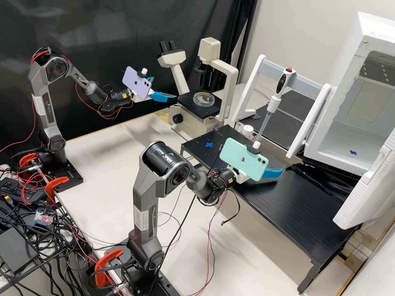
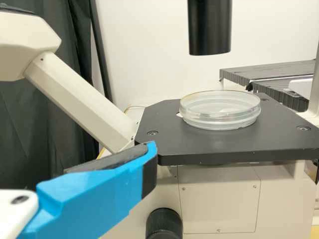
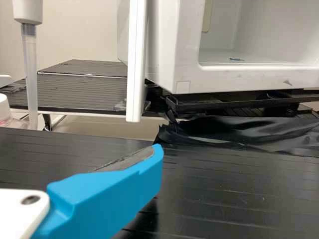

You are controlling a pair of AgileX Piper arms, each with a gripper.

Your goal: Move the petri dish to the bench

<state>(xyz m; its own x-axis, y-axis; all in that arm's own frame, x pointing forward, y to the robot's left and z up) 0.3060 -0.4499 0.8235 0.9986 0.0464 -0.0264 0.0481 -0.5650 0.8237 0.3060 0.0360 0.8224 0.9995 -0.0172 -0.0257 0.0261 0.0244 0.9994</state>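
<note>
The clear round petri dish (image 1: 203, 99) lies flat on the microscope's black stage (image 1: 200, 111). My left gripper (image 1: 165, 88), on the far arm with the purple phone, is open just short of the stage, touching nothing. In the left wrist view a blue finger of the left gripper (image 2: 153, 149) shows near the stage edge, with the petri dish (image 2: 220, 109) beyond it. My right gripper (image 1: 265, 160), by the mint phone, stands open above the black bench (image 1: 288, 205). The right wrist view has one finger of the right gripper (image 3: 158, 150) over the bench (image 3: 224, 199), holding nothing.
A microscope eyepiece arm (image 2: 77, 99) flanks the stage, and a black cylinder (image 2: 210, 27) hangs over it. A pipette (image 1: 275, 102) on a stand and a white-capped bottle (image 1: 247, 130) are behind the bench. At right is a white chamber (image 1: 341, 139). A blue cross (image 1: 209, 144) marks the bench.
</note>
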